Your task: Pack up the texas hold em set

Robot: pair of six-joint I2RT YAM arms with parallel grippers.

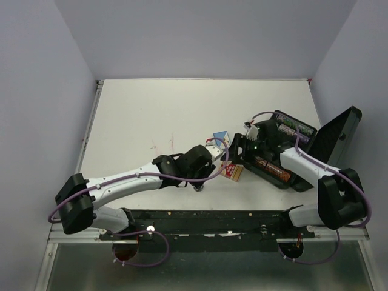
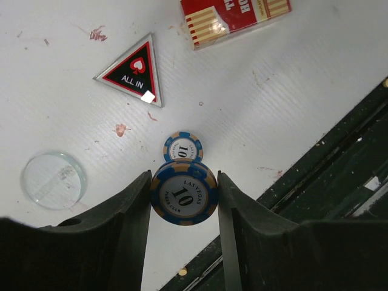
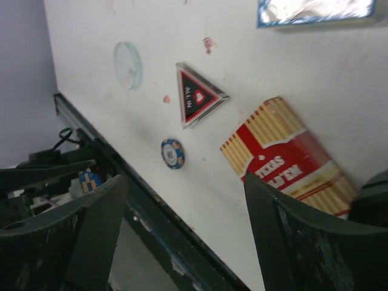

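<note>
The left gripper is squeezing a blue chip between its fingers, and a second blue chip is lying on the table just past it at 12 o'clock. The right gripper is hanging wide open, with the red card box lying at its 2 o'clock. In the top view, the black case is sitting open at 3 o'clock from the left gripper.

Red card box half out of frame (blue card box likewise, blurry)
</note>
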